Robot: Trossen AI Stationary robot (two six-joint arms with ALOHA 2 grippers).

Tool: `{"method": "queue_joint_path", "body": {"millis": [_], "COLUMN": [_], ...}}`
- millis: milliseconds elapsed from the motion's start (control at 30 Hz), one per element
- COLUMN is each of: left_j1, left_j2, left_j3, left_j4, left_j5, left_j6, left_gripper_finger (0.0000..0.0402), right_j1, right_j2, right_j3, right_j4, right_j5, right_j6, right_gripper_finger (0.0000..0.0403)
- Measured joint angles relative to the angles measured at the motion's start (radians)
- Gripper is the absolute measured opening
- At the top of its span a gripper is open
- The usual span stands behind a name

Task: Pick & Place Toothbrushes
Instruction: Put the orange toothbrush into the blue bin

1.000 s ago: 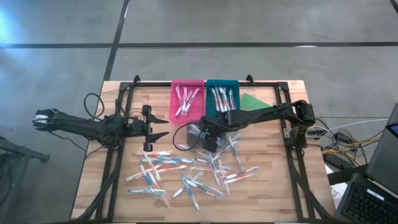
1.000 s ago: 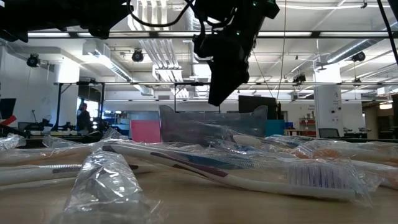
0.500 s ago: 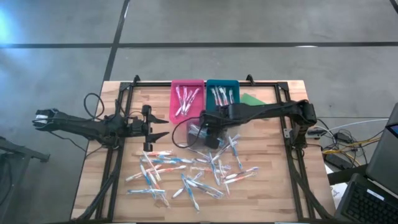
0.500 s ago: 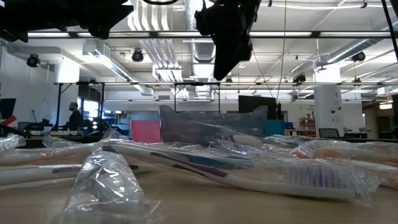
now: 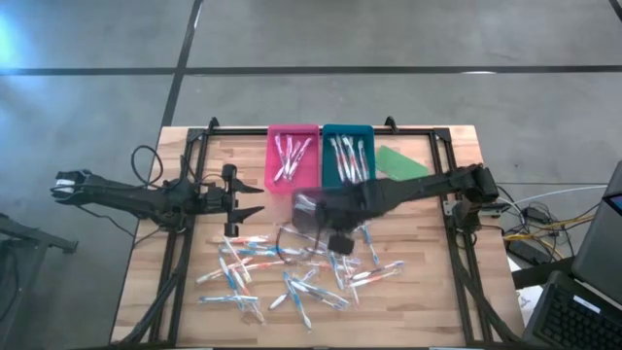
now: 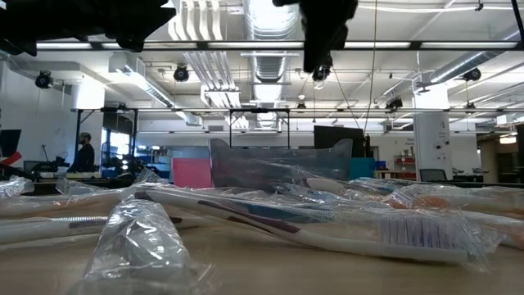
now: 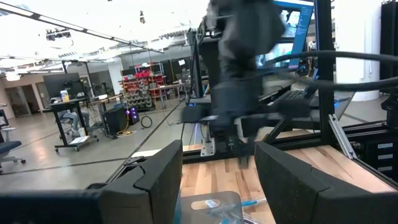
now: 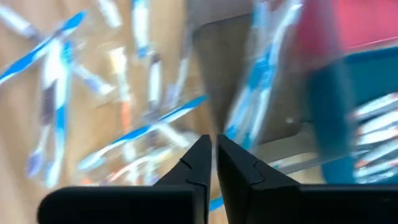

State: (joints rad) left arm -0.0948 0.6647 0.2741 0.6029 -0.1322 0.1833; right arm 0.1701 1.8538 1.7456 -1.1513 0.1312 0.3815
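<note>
Overhead, the right pincer (image 5: 333,231) has shifted slightly in front of the teal tray (image 5: 347,158) and now hangs over the far edge of the loose toothbrushes (image 5: 292,272) scattered across the wooden worktop (image 5: 418,282). Its fingers, spread a second ago, are now clenched together with nothing between them. More toothbrushes lie in the teal tray and the pink tray (image 5: 292,156) at the worktop's far side. The left pincer (image 5: 255,200) waits unmoved at the worktop's left, fingers spread, empty.
</note>
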Motion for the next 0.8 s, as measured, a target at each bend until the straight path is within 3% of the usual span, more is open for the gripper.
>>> {"method": "queue_joint_path", "body": {"millis": [333, 600, 800], "left_j1": [0.000, 0.000, 0.000], "left_j2": [0.000, 0.000, 0.000], "left_j3": [0.000, 0.000, 0.000], "left_j4": [0.000, 0.000, -0.004], "left_j5": [0.000, 0.000, 0.000], "left_j6": [0.000, 0.000, 0.000], "left_gripper_finger": [0.0206, 0.0206, 0.0206], "right_j1": [0.241, 0.382, 0.422], "right_j2": [-0.002, 0.006, 0.011], "right_j3": [0.001, -0.002, -0.029], "right_j4": [-0.019, 0.027, 0.078], "right_j5": [0.007, 0.204, 0.236], "right_j6": [0.188, 0.337, 0.415], "right_gripper_finger": [0.0008, 0.0008, 0.0008]}}
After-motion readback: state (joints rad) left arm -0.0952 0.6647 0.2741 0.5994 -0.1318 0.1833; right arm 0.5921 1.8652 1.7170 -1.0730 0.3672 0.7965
